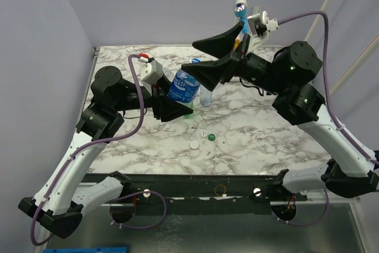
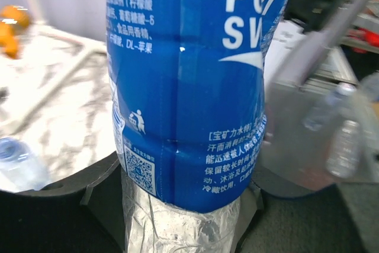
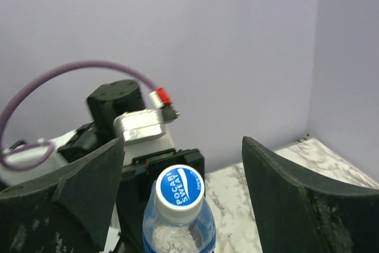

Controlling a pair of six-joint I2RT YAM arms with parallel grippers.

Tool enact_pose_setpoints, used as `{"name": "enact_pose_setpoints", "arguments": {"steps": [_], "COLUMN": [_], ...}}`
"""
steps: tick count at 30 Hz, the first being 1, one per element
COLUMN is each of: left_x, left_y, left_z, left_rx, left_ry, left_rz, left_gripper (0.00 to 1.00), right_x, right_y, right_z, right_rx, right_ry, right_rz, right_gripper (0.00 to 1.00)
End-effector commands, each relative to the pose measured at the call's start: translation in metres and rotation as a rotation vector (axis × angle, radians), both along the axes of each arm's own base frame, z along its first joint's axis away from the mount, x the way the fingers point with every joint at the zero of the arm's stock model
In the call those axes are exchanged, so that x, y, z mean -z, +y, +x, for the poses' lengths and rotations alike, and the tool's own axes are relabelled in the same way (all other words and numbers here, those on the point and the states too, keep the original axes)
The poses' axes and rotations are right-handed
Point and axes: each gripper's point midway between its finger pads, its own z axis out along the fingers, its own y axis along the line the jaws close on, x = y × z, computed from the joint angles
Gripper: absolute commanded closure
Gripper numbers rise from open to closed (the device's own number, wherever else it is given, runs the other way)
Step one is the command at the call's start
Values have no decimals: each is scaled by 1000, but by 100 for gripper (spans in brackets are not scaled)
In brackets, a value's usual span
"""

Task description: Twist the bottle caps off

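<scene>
Your left pincer point(image 1: 173, 108) is closed narrow on the lower body of the blue-labelled bottle point(image 1: 183, 87). In the left wrist view its dark fingers point(image 2: 65, 185) press the crinkled clear plastic below the label from both sides. Your right pincer point(image 3: 183, 140) stands wide. Its two black fingers point(image 3: 89, 176) flank the bottle's cap point(image 3: 180, 187) with a clear gap on each side, touching nothing and holding nothing. In the top view this pincer point(image 1: 190, 54) hangs above the bottle's upper end.

The held bottle point(image 3: 177, 229) sits left of the worktop's middle, between the two arms. Its long axis is clearly tilted, base down in your left pincer point(image 2: 183, 217) and cap end up toward the right pincer. The cap is on the neck, white-rimmed with a blue printed top facing upward. You cannot tell from these views whether there is liquid inside: the label point(image 2: 189, 87) hides most of the body.

A small clear bottle point(image 1: 205, 96) stands just to the right of the held one, apart from both pincers. Whether it holds anything, or carries a cap, is too small to make out. Nearer you on the marble worktop point(image 1: 266, 140) lie loose caps: a green cap point(image 1: 211, 137), and a white cap point(image 1: 194, 144) close by with other pale ones around them, all well apart from the pincers.
</scene>
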Motion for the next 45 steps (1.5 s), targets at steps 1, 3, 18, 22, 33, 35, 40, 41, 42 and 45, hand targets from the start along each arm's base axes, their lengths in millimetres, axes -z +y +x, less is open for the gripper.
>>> {"name": "enact_pose_setpoints", "arguments": {"steps": [1,3,18,22,33,35,40,41,42,45], "left_x": [8,10,20,19,-5,-8,-10,-9,-9,-9], "left_y": [15,21,26,23,3,6,7,7,7,6], "left_z": [60,73,81,76,-37,-49,-52,-53,-53,-49], "left_rx": [-331,-405,-455,-424,196,260,272,273,273,254], "left_ry": [-122,-140,-140,-132,84,126,127,128,123,112], "left_rz": [43,57,79,71,6,12,11,12,11,8], "left_gripper": [100,100,100,100,100,100,100,100,100,100], "right_x": [17,25,22,21,26,30,36,37,38,38], "right_y": [0,2,6,8,17,10,3,3,4,5], "right_z": [50,64,61,55,-60,-90,-109,-108,-107,-98], "right_rx": [232,289,258,227,-365,-527,-639,-639,-630,-567], "right_ry": [158,207,219,206,-132,-183,-208,-214,-210,-198], "right_rz": [-59,-82,-35,-31,-98,-116,-141,-143,-148,-151], "right_gripper": [16,15,75,98,99,99,99,99,99,91]}}
